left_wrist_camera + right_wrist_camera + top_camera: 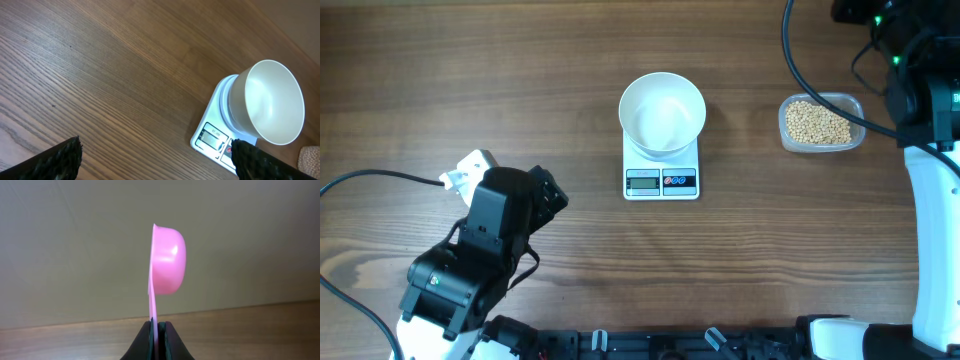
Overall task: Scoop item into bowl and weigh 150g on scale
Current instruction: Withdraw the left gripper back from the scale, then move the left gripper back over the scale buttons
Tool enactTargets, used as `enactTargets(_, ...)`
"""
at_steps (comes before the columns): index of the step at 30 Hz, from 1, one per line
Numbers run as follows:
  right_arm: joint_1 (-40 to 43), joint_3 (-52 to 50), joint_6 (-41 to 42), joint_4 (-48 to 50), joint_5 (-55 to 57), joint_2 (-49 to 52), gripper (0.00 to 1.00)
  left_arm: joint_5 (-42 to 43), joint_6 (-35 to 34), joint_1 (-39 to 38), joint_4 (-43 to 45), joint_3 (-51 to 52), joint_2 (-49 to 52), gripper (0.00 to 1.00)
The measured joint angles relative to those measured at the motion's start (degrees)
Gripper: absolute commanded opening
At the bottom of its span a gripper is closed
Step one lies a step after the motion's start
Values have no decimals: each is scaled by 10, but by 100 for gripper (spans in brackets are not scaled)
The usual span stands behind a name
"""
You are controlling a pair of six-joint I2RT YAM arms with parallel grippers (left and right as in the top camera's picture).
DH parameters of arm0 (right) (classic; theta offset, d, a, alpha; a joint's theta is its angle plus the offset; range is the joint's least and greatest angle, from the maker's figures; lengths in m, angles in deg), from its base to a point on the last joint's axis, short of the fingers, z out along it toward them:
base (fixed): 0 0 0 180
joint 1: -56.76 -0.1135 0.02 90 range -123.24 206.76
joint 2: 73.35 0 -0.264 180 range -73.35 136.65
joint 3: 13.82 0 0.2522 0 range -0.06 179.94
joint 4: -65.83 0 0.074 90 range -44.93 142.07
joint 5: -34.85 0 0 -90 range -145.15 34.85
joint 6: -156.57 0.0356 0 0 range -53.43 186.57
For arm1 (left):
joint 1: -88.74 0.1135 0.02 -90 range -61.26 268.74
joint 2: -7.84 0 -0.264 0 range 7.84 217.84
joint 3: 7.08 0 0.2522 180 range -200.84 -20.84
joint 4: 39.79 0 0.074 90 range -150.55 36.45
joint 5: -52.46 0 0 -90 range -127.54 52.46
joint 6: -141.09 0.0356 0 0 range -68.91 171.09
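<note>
One empty white bowl (pixel 662 112); left end effector (pixel 155 167) wide, right end effector (pixel 158 330) pinching scoop (pixel 167 262).

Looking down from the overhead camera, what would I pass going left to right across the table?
Left arm → scale carrying the bowl → container of beans → right arm.

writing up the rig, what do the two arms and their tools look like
Left arm: black blocky housings, a white piece at the wrist, one black cable trailing away. Right arm: a long white link, black joints, black cables, a small green light. Left tool has dark rough-textured fingers; right tool has smooth black ones.
</note>
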Motion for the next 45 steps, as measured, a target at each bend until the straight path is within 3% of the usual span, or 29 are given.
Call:
enactTargets(14,0,0,53,-61,0,0,4,0,-2,0,18,0,0,100)
enactTargets(25,0,0,43,-112,0,0,4,99,-9,0,314,2,0,100)
enactTargets(29,0,0,32,-118,0,0,4,122,-9,0,344,2,0,98)
enactTargets(33,0,0,29,-121,0,0,4,157,-12,0,336,2,1,70)
enactTargets(40,0,0,27,-121,0,0,4,295,18,0,350,1,71,61)
enactTargets(45,0,0,15,-120,0,1,4,384,72,-4,232,-75,181,41)
